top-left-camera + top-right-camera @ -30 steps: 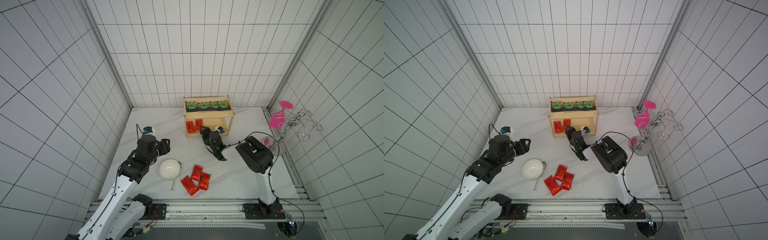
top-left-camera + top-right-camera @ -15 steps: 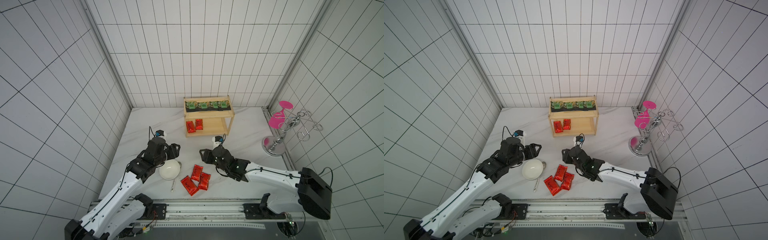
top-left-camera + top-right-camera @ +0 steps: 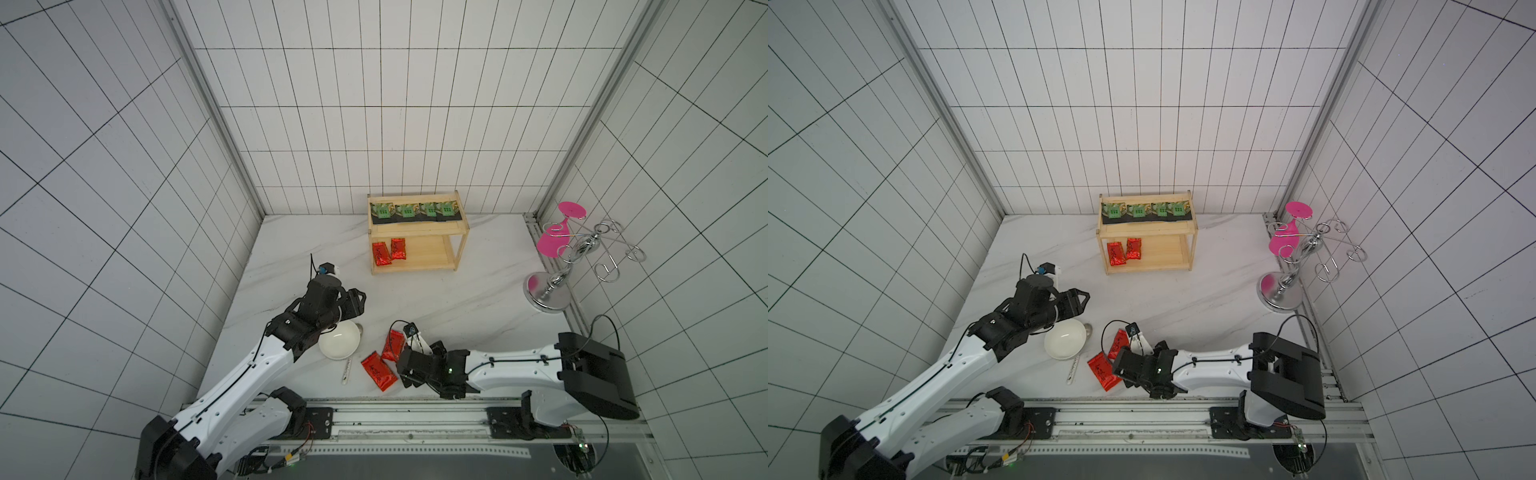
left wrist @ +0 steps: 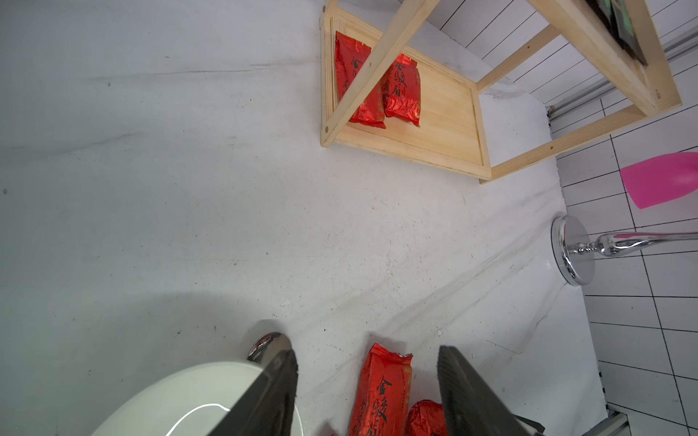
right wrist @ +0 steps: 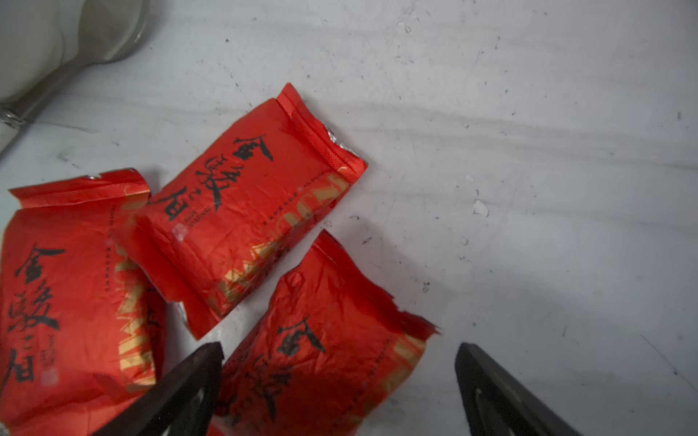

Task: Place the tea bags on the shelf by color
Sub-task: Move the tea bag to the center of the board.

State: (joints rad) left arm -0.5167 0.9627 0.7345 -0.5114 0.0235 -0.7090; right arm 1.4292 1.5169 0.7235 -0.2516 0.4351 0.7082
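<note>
Red crinkled foil with black characters and gold print: three loose tea bags, overlapping on the white surface. One pouch between the wide-spread, empty jaws of the right tool. Two more on the shelf, lower board; black-green sachets above. Left tool parted, empty, by the bowl.

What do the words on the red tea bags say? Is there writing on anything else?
"金骏眉": black characters on the red tea bags.
Small print and gold lettering on them: too blurred to read.
Green print on the black tea bags: too small to read.
</note>
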